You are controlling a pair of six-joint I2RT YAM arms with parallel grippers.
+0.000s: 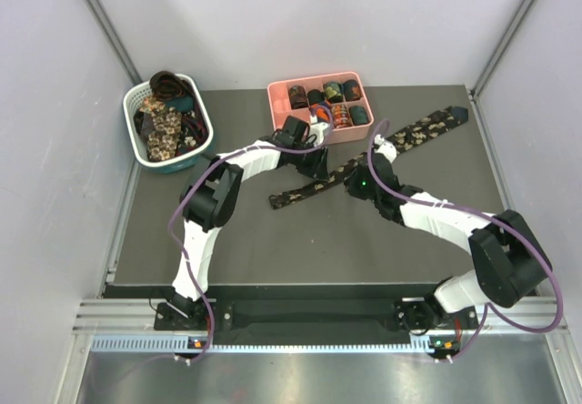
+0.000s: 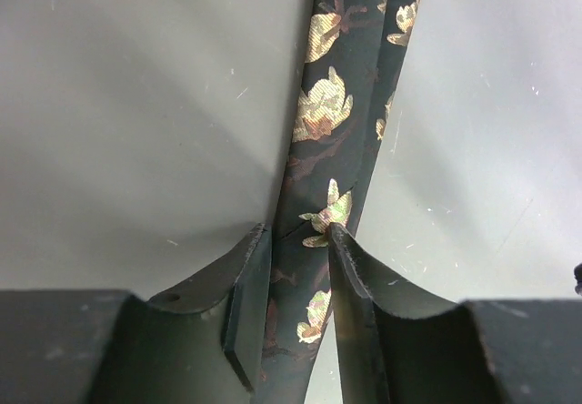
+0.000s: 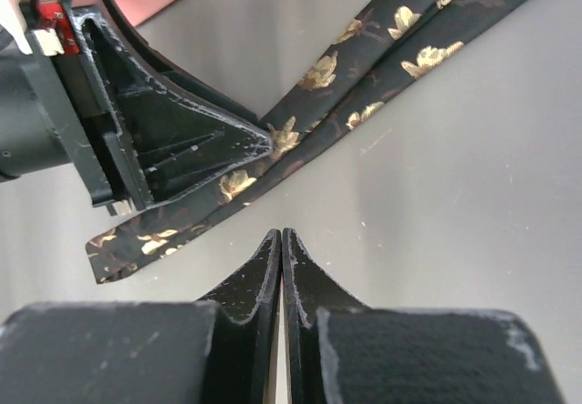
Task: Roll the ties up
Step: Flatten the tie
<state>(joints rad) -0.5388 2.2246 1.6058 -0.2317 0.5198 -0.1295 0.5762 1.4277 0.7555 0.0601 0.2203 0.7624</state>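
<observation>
Nearest me, the two arm bases (image 1: 182, 313) sit bolted along the front edge, and both arms reach out over the dark bench (image 1: 227, 240). Across its middle lies one tie (image 1: 418, 131), dark with pale flowers. It runs on a slant from the far right corner down toward the centre and looks doubled along its length.

At the far left stands a white-and-teal basket (image 1: 136, 140) holding more ties (image 1: 164, 126). Beside it, a pink tray (image 1: 273, 104) holds finished coils (image 1: 332, 90) in its compartments.

The left gripper (image 2: 296, 240) has narrowed around the tie not far from its near end, with fabric filling the gap between the fingers. I cannot tell how firm the pinch is. The right gripper (image 3: 280, 236) is closed tight and empty, its tip just beside the strip and apart from it.

I judge this to be the start of a roll. The left pinch ought to catch both layers squarely, or one will slide out as it turns. The right tip could press the strip flat farther along to keep tension. Edges should stay lined up so the coil does not cone.
</observation>
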